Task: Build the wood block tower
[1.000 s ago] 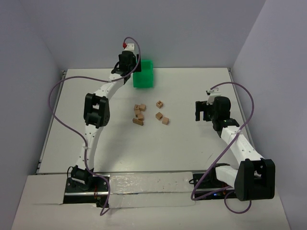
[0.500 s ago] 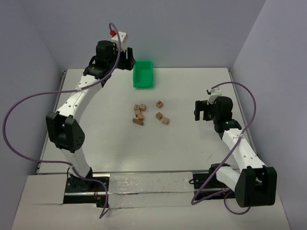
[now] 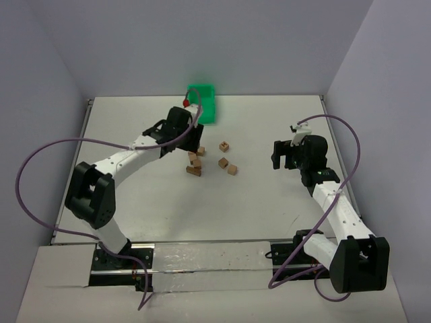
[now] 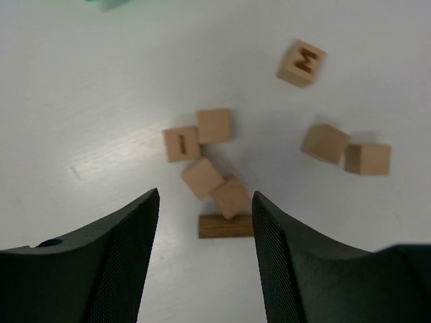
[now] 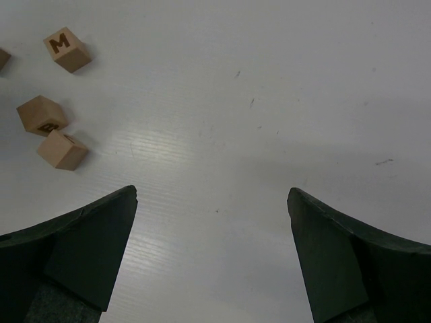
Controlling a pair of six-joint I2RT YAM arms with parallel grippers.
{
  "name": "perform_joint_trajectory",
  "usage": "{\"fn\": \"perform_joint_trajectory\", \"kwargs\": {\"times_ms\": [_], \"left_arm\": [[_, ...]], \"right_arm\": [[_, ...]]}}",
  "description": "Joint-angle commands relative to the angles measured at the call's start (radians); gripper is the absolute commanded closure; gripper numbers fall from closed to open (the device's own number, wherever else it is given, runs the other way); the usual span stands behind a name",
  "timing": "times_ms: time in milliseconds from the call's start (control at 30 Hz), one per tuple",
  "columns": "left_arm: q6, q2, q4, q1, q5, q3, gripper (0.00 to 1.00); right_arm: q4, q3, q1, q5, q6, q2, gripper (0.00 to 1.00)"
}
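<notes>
The wood blocks (image 3: 195, 161) lie loose on the white tabletop (image 3: 269, 202), none stacked on another as far as the views show. They form two groups in the middle of the tabletop.

In the left wrist view, the nearer group is a tight cluster. A block marked "I" (image 4: 181, 143) touches a plain block (image 4: 215, 125) at one corner. Two more plain blocks (image 4: 202, 177) (image 4: 231, 196) run diagonally below them, corner to corner. A darker brown wooden piece (image 4: 225, 226) lies against the lowest of these.

The second group sits well apart to the right. It has a block marked "M" (image 4: 302, 62) on its own, and a pair of blocks (image 4: 325, 142) (image 4: 368, 159) touching side by side.

The green bin (image 3: 203, 101) stands at the far edge of the tabletop, beyond the cluster.

The left gripper (image 4: 205, 202) hangs over the cluster, above its far end. Its jaws are parted and grasp nothing. From the top view it (image 3: 195, 138) sits between the bin and the cluster.

The right gripper (image 5: 212, 194) is poised over bare tabletop, well to the right of the blocks. Its jaws are spread wide and empty. The "M" block (image 5: 67, 49) and the pair (image 5: 42, 114) (image 5: 62, 149) show at the left edge of its wrist view. From above, this gripper (image 3: 278, 155) faces the blocks from the right.
</notes>
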Motion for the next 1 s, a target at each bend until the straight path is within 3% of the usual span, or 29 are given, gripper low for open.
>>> {"fn": "perform_joint_trajectory", "kwargs": {"times_ms": [0,200,367,733,967], "left_arm": [[0.068,-0.05,0.046,-0.02,0.016,-0.004,0.37],[0.086,0.051,0.007,-0.019,-0.021,0.082,0.41],[0.006,0.147,-0.035,-0.027,-0.099,0.158,0.43],[-0.252,0.298,-0.117,-0.039,-0.215,0.266,0.26],[-0.292,0.339,-0.136,-0.038,-0.248,0.276,0.19]], "right_arm": [[0.004,0.044,0.004,-0.01,0.006,-0.037,0.0],[0.002,0.043,0.004,-0.011,0.005,-0.031,0.0],[0.006,0.042,0.004,-0.011,0.003,-0.027,0.0],[0.008,0.044,0.004,-0.005,0.002,-0.017,0.0],[0.009,0.043,0.004,-0.003,0.001,-0.013,0.0]]}}
